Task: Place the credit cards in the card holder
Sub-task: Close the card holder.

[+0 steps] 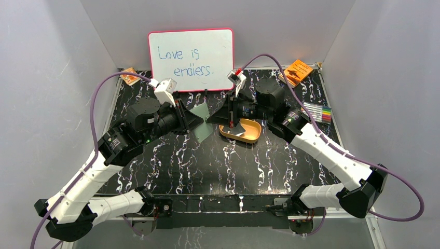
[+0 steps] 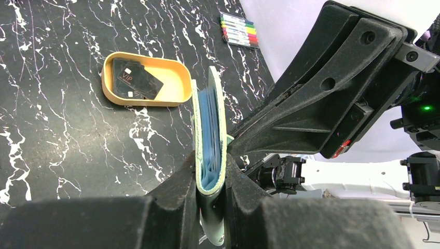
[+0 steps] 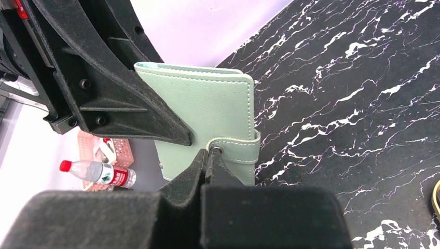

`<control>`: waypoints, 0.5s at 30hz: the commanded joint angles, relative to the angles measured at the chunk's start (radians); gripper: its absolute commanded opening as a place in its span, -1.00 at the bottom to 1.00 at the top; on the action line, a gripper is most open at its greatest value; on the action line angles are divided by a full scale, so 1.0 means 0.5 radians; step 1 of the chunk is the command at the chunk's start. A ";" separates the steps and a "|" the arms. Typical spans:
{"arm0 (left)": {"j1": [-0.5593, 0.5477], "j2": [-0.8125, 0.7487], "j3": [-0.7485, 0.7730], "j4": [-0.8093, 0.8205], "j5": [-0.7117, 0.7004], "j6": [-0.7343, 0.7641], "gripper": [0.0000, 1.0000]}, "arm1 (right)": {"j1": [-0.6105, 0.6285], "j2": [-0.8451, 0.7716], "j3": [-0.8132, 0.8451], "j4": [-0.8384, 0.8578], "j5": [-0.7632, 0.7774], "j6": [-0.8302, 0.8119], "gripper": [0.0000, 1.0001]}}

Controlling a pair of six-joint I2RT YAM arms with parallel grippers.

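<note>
Black marble-patterned desk [image 1: 207,161] fills the cell, with a whiteboard [image 1: 191,59] propped at 12 o'clock. Just toward 12 from the desk's middle the holder [image 1: 201,120] hangs in the air between the two arms. The left gripper [image 2: 211,176] is closed most of the way, clamping the holder's edge so it stands on end, its bluish sleeves [image 2: 209,129] showing between the covers. The right gripper [image 3: 210,155] is fully closed, and its tips appear to pinch the end of the strap [image 3: 238,148] right at the snap. At the holder's 4 o'clock sits the tray [image 2: 111,91], with the cards [image 2: 136,79] lying flat in it, overlapped. The holder looks light and soft and likely flexes if squeezed, so a firm pinch at the spine or a cover edge suits it; the strap is a thin tab that could slip. The cards look stiff, thin and slick, so taking one by a raised or overhanging edge seems best.
</note>
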 commanded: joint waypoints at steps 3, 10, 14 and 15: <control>-0.067 -0.004 0.099 0.517 0.492 -0.167 -1.00 | 0.070 0.105 0.056 0.149 -0.109 0.049 -1.00; -0.066 -0.003 0.089 0.553 0.528 -0.205 -1.00 | 0.080 0.121 0.057 0.154 -0.109 0.061 -1.00; -0.066 -0.003 0.087 0.581 0.555 -0.223 -1.00 | 0.088 0.128 0.056 0.166 -0.109 0.073 -1.00; -0.066 -0.006 0.084 0.589 0.560 -0.227 -1.00 | 0.090 0.131 0.056 0.169 -0.109 0.074 -1.00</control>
